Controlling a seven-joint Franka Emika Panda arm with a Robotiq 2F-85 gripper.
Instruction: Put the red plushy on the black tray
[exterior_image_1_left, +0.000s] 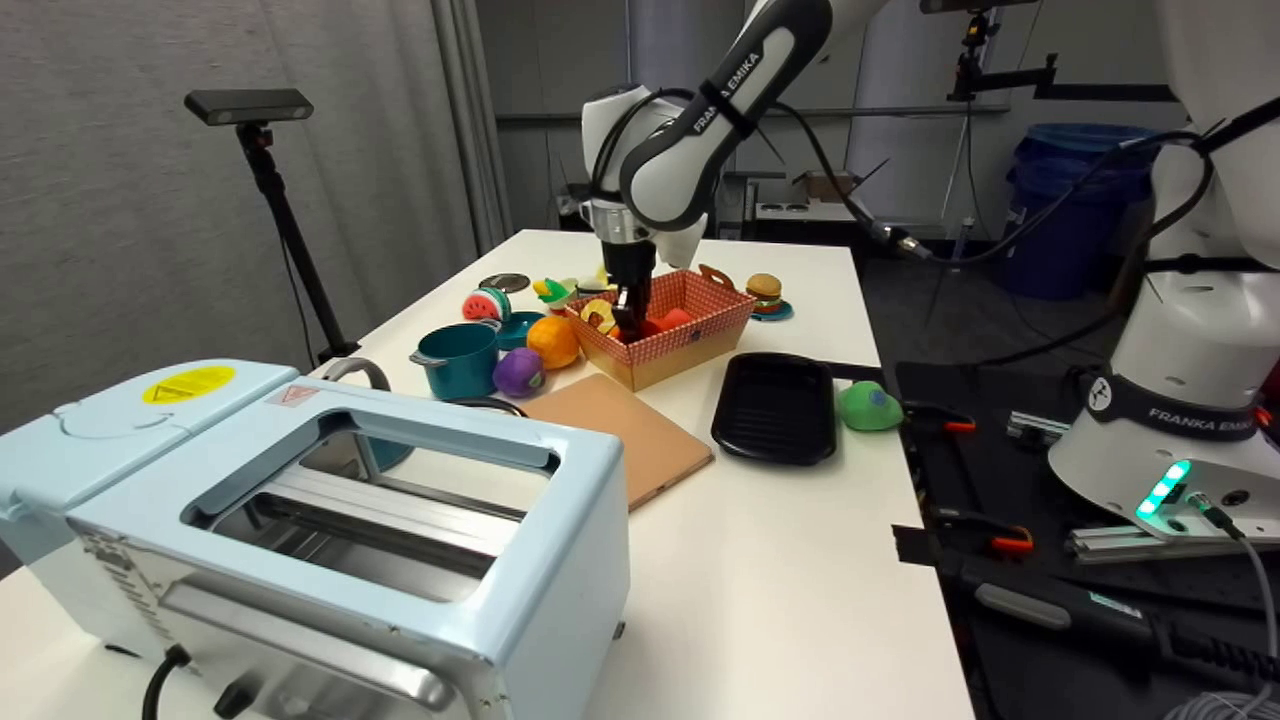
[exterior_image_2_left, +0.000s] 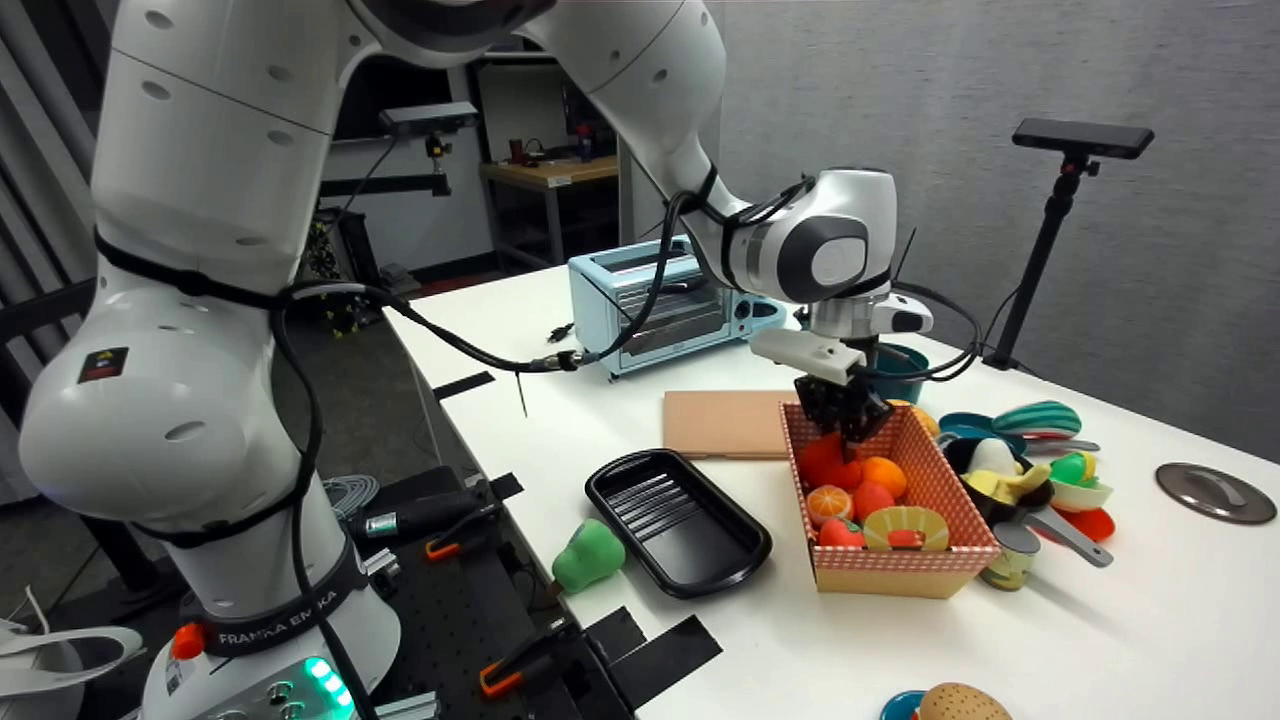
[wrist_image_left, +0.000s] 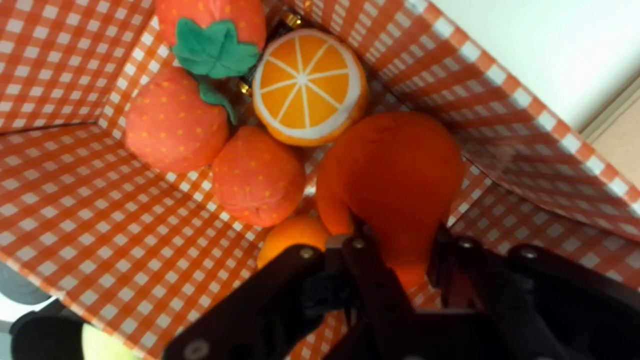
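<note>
The red plushy (wrist_image_left: 395, 165) sits low inside the gingham-lined crate (exterior_image_2_left: 890, 580), among toy fruit. It also shows in an exterior view (exterior_image_2_left: 822, 462). My gripper (wrist_image_left: 397, 235) points down into the crate. In the wrist view its two fingers press on both sides of the red plushy, which bulges around them. The gripper also shows in both exterior views (exterior_image_1_left: 630, 315) (exterior_image_2_left: 848, 435). I cannot tell whether the plushy touches the crate floor. The black tray (exterior_image_1_left: 775, 405) lies on the table beside the crate, also seen in an exterior view (exterior_image_2_left: 680, 530), with nothing on it.
The crate walls surround the gripper. Toy strawberries (wrist_image_left: 175, 120) and an orange slice (wrist_image_left: 305, 85) lie beside the plushy. A cutting board (exterior_image_1_left: 620, 425) lies near the crate. A green plush (exterior_image_2_left: 588, 555) stands beside the tray. A blue toaster oven (exterior_image_1_left: 560, 560) and teal pot (exterior_image_1_left: 458, 360) stand further along.
</note>
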